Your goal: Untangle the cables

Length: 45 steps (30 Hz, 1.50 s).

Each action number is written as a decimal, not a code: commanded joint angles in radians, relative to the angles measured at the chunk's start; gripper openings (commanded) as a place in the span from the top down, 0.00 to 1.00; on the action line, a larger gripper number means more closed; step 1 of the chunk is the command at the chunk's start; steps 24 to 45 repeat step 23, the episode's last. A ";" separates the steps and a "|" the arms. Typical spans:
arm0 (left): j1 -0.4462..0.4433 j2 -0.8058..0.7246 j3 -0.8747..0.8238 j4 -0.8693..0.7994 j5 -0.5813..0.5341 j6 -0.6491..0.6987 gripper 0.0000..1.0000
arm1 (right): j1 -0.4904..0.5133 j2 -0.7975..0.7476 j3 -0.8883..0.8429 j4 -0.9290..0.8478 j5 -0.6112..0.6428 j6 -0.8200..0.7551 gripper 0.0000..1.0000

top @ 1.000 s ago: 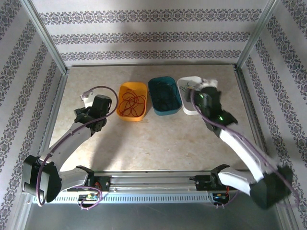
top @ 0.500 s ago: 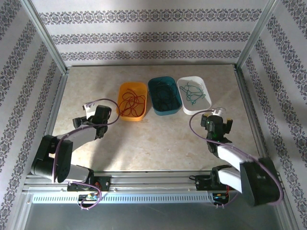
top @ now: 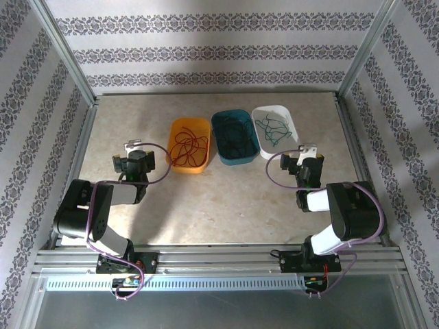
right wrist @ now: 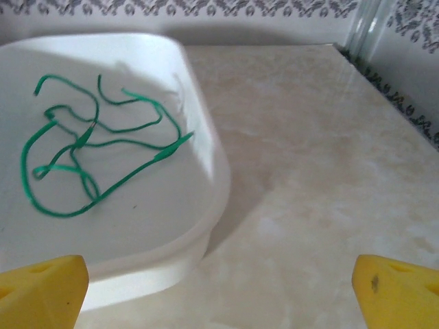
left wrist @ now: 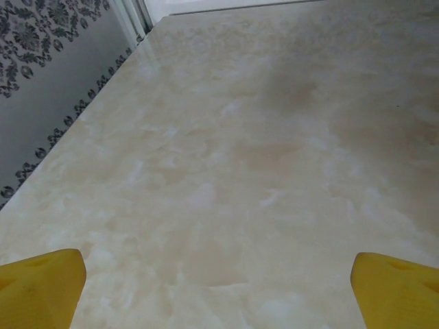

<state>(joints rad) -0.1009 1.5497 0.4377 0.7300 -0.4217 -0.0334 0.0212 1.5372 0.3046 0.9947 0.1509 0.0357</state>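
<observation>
The cables lie sorted in three bins at the back of the table. Red cables point(top: 186, 145) curl in the orange bin point(top: 199, 122), dark cables point(top: 234, 137) fill the teal bin point(top: 219, 115), and a green cable point(top: 273, 130) lies in the white bin point(top: 287, 115). My right gripper point(top: 306, 152) sits just in front of that bin's right corner, open and holding nothing. In the right wrist view the green cable point(right wrist: 161, 155) loops in the white bin point(right wrist: 219, 178), ahead and left of the right gripper point(right wrist: 219, 295). My left gripper point(top: 132, 149), left of the orange bin, is open over bare table point(left wrist: 219, 295).
Both arms are folded back close to their bases, with thick purple cables point(top: 274, 179) arching over them. Patterned walls and metal frame posts point(top: 65, 51) enclose the marble table point(top: 219, 199) on three sides.
The right gripper has drawn back from over the white bin and its arm has folded toward its base. The left arm has folded back as well. The white bin and its cable shifted slightly back and left; the other bins and cables stayed put.
</observation>
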 commanded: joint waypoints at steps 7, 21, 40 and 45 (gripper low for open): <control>0.082 0.058 -0.082 0.312 0.269 0.010 0.01 | -0.004 0.003 0.028 0.041 -0.024 0.029 0.02; 0.082 0.047 -0.076 0.277 0.270 0.002 0.01 | -0.022 0.004 0.061 -0.004 -0.121 0.018 0.02; 0.083 0.046 -0.076 0.272 0.270 0.001 0.01 | -0.021 0.005 0.058 0.002 -0.128 0.017 0.02; 0.083 0.046 -0.076 0.272 0.270 0.001 0.01 | -0.021 0.005 0.058 0.002 -0.128 0.017 0.02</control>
